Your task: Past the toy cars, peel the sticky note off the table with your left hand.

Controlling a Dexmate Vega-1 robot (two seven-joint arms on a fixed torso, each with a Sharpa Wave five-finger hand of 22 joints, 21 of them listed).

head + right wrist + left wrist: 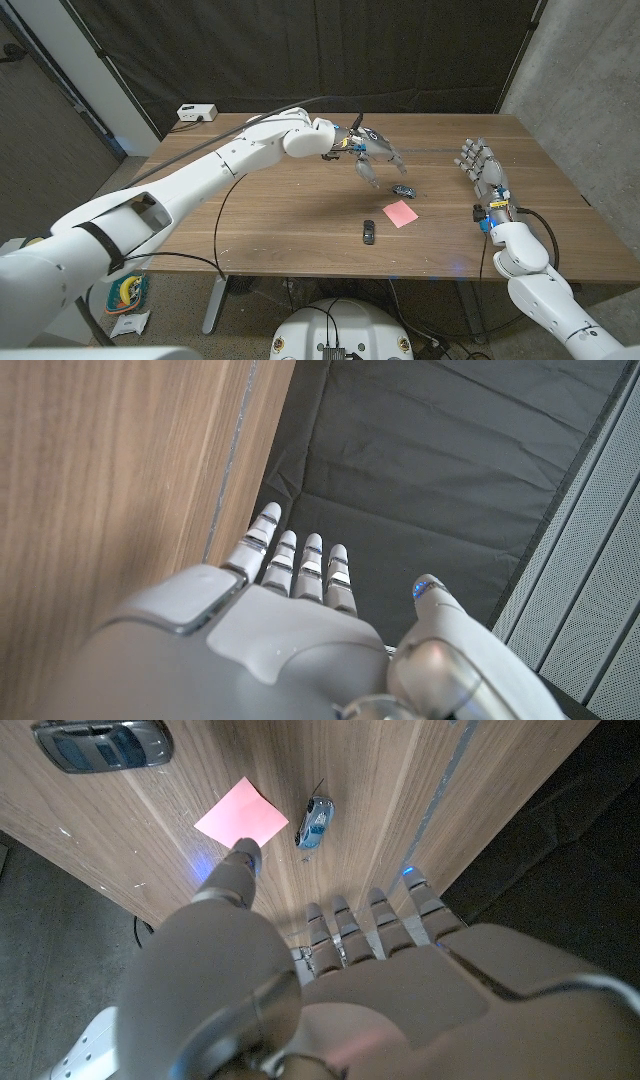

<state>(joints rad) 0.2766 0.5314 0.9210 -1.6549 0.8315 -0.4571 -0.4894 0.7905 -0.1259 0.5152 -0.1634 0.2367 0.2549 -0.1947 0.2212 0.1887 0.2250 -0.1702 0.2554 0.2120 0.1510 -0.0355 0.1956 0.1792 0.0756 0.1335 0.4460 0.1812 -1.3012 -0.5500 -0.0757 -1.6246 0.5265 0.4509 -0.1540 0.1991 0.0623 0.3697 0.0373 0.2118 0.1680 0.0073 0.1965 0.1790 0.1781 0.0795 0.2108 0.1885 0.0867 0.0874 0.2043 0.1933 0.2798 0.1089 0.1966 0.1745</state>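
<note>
Pink sticky note (401,214) lies flat on the wooden table (280,220), between a blue toy car (402,190) and a dark toy car (369,232). We hold our left hand (372,152) above them, fingers spread, empty; our right hand (482,165) stands open, well apart.

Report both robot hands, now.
Left robot hand: open, holding nothing, above the table.
Right robot hand: open, fingers apart, holding nothing.
</note>
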